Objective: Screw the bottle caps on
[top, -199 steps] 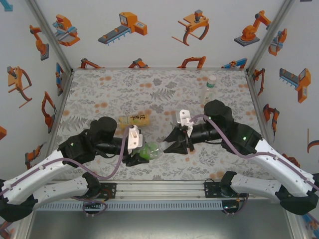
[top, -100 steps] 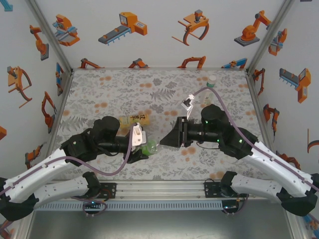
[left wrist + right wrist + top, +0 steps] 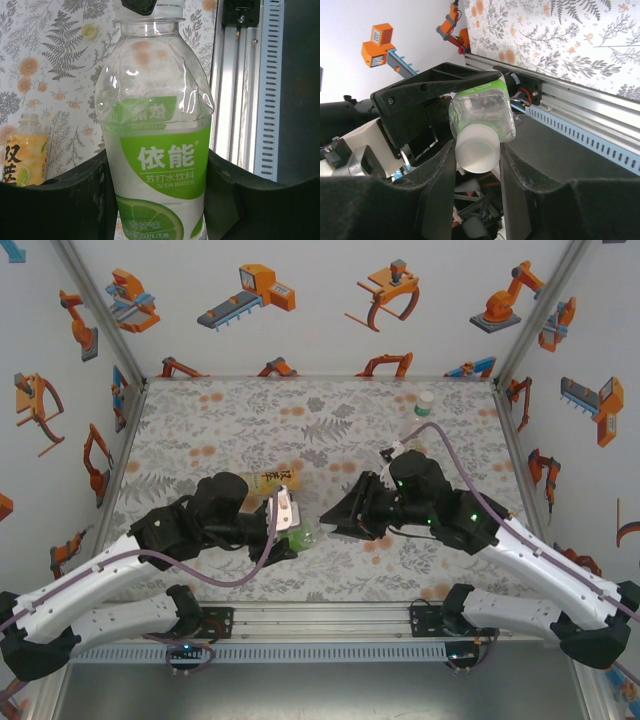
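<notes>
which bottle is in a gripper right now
The clear, green-labelled bottle, clamped in the left gripper; the yellow one lies on the table, the third stands far back.

Fern-and-flower print table [image 3: 200,420], white walls [image 3: 320,345] with robot cartoons, aluminium rail [image 3: 320,622]

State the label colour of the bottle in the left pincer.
Green label with white lettering; left wrist view.

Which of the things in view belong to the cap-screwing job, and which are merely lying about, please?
Job: clear plastic bottle with green label, in the left gripper; white round cap, in the right gripper; amber-yellow bottle lying down; upright bottle, far right.
Not: floral table cover; aluminium rail.
</notes>
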Available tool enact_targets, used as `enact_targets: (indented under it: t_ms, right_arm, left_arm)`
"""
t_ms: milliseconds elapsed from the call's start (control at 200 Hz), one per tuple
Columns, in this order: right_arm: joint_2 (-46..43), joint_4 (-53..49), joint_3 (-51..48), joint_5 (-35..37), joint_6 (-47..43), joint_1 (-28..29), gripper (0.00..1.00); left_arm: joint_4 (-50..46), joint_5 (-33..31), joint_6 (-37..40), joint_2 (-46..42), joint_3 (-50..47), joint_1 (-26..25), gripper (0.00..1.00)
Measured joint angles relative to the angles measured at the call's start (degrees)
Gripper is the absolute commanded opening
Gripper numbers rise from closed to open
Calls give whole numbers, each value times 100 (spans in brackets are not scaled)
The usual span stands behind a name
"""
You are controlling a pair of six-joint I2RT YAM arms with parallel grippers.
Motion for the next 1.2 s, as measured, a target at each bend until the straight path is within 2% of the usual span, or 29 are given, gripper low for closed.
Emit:
enact_targets:
  t_ms: [110,195,456,661,976,1202]
  right_arm:
    - [70,-168,264,61,-542,0,38]
    - [17,-120,345,149,-1141,11,44]
    - [-511,673,238,127,-3407,11,49]
    - [-728,1128,212,-964,-5407,4,48]
    - [-323,48,787,-2243,-8784,4,50]
    - [-81,-577,1158,-2566,-10098,7,49]
  left_arm:
    - [118,7,2,-35,0,0,0]
    - [238,79,4,-44,0,-2,0]
    - [280,413,22,-103,0,-39,0]
    - [284,573,22,-122,0,-39,0]
    - [286,892,24,-122,0,-39,0]
    - [286,997,24,-122,0,-39,0]
